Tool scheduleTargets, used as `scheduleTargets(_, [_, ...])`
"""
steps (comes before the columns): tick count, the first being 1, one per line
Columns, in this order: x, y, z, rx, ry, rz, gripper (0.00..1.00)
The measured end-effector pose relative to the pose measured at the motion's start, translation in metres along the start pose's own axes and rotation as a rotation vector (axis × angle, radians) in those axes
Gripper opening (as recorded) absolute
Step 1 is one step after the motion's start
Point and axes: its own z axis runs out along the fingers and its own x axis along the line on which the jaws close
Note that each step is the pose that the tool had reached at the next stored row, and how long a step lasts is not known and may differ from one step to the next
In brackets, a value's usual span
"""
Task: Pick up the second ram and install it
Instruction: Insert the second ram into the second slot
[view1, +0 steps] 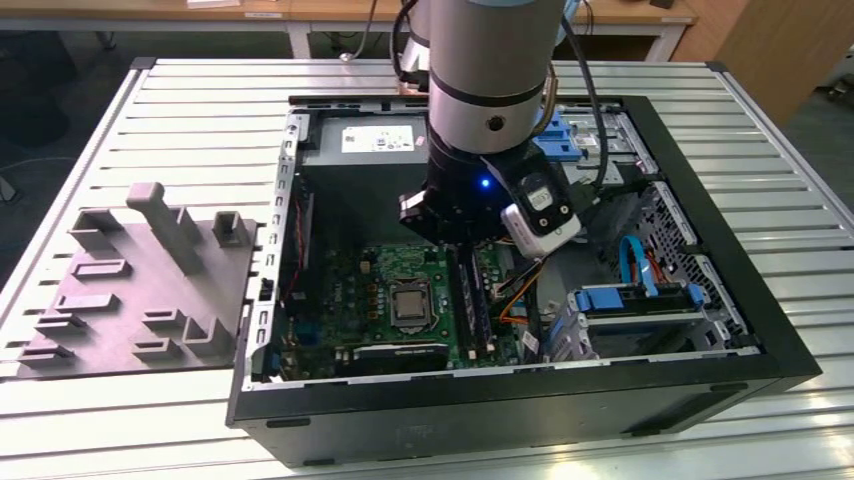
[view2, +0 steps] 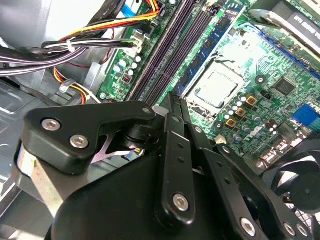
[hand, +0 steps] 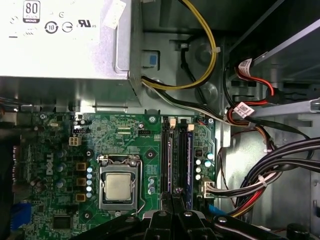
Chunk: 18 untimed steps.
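My gripper (view1: 461, 240) is down inside the open computer case, over the memory slots to the exterior view's right of the processor socket (hand: 119, 186). In both wrist views its fingers (view2: 175, 107) stand pressed together. They are closed on the top edge of the second ram (hand: 178, 160), a thin dark strip standing on edge in a slot. It runs away from the fingertips (hand: 176, 200) along the board. A bluish stick (hand: 190, 160) sits in the neighbouring slot. In the exterior view the arm hides the far end of the ram (view1: 469, 295).
The power supply (hand: 60, 40) lies just beyond the slots. Cable bundles (hand: 270, 170) and a drive cage (view1: 641, 300) crowd the side away from the socket. A fan (view2: 300, 190) is close by. A grey fixture (view1: 134, 290) with upright posts stands on the table outside the case.
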Motion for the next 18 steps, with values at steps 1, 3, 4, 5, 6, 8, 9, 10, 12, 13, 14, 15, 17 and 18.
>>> scheduleTargets(1, [0.0,0.0,0.0006,0.0,0.0,0.0,0.11])
scheduleTargets(3, [0.0001,-0.0001,0.0011,0.0,0.0001,0.0,0.11])
scheduleTargets(4, [0.0001,-0.0001,0.0012,-0.0002,0.0001,0.0,0.11])
scheduleTargets(5, [0.0001,-0.0001,0.0014,-0.0004,0.0,0.0,0.11])
scheduleTargets(6, [0.0001,-0.0001,0.0018,-0.0007,0.0,0.0,0.11])
scheduleTargets(8, [0.0001,-0.0001,0.0033,-0.0009,-0.0001,0.0,0.11])
scheduleTargets(9, [0.0001,-0.0002,0.0038,-0.0007,0.0,0.0,0.11])
scheduleTargets(10, [0.0002,-0.0002,0.0041,-0.0006,0.0,0.0,0.11])
scheduleTargets(12, [0.0002,-0.0002,0.0046,-0.0007,0.0,0.0,0.11])
scheduleTargets(13, [0.0001,-0.0002,0.0049,-0.0009,0.0,0.0,0.11])
scheduleTargets(14, [-0.0002,-0.0002,0.0053,-0.0009,0.0,-0.001,0.11])
scheduleTargets(15, [-0.0004,-0.0002,0.0057,-0.0009,0.0,-0.002,0.11])
scheduleTargets(17, [-0.0008,-0.0003,0.0064,-0.0009,0.0001,-0.003,0.11])
scheduleTargets(18, [-0.0012,-0.0003,0.0067,-0.0009,0.0002,-0.004,0.11])
